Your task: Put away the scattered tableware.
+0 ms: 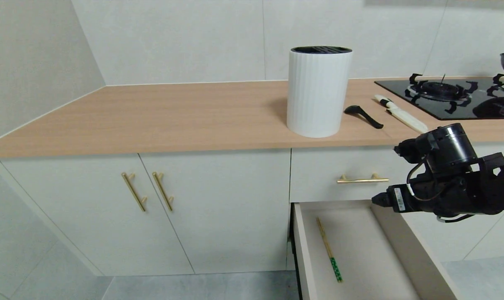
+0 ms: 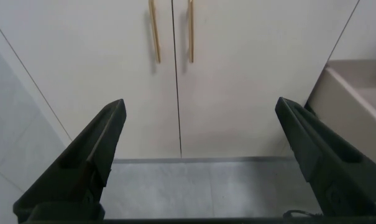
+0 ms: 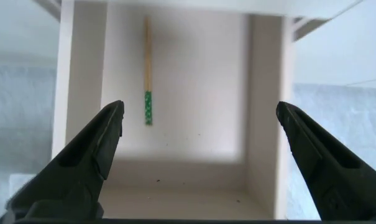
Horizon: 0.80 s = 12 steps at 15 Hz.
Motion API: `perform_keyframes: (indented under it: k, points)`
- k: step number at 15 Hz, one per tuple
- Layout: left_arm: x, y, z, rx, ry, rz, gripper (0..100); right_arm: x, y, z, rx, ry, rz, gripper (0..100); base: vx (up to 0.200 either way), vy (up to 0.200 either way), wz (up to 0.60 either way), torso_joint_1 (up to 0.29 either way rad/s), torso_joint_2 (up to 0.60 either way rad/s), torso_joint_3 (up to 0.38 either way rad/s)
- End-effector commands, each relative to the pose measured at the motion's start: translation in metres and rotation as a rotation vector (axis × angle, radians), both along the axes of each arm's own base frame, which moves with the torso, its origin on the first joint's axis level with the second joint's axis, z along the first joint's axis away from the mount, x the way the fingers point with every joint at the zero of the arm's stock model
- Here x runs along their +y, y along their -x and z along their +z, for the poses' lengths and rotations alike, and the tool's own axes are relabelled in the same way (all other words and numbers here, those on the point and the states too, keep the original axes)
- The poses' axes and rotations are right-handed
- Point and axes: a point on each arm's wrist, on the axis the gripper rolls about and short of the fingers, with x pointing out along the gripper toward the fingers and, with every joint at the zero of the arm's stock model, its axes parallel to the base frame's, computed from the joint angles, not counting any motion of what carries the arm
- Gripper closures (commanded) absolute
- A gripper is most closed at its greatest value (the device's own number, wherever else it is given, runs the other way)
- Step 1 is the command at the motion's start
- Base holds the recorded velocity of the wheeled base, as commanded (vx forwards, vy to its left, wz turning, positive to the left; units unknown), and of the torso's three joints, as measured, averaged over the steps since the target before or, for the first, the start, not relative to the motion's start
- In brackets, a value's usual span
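Hovering with right gripper (image 3: 198, 109) spread wide over the open drawer (image 1: 302, 250), gripping nothing. Spotting chopsticks (image 1: 329, 250) flat inside, 6 o'clock from the white holder (image 1: 318, 91). At its 3 o'clock on the counter (image 1: 173, 116), black spoon (image 1: 362, 114) and knife (image 1: 402, 113). Left gripper (image 2: 200, 106) likewise spread, empty.

Pale tiled walls (image 1: 173, 37), grey floor (image 1: 202, 287), wood counter (image 1: 152, 116) w/ white cabinets (image 1: 89, 216), gold handles (image 1: 133, 191), black hob (image 1: 443, 98).
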Motion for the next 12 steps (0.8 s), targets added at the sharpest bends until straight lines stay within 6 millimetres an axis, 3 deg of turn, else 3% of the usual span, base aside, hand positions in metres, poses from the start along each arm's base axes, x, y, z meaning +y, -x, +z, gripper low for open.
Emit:
perform_keyframes:
  k: [1,7,12]
  points:
    - [0.000,0.000,0.000,0.001,0.001,0.000,0,-0.003,-0.002,0.002,-0.008,-0.003,-0.011,0,0.000,0.000,0.00,0.183,-0.46,-0.276]
    - [0.000,0.000,0.000,0.001,0.001,0.000,0,-0.008,-0.013,0.010,-0.134,-0.053,-0.041,0,0.000,0.000,0.00,0.201,-0.47,-0.282]
    - [0.000,0.000,0.000,0.001,0.001,0.000,0,-0.009,-0.023,0.002,-0.214,-0.074,-0.053,0,0.000,0.000,0.00,0.230,-0.51,-0.279]
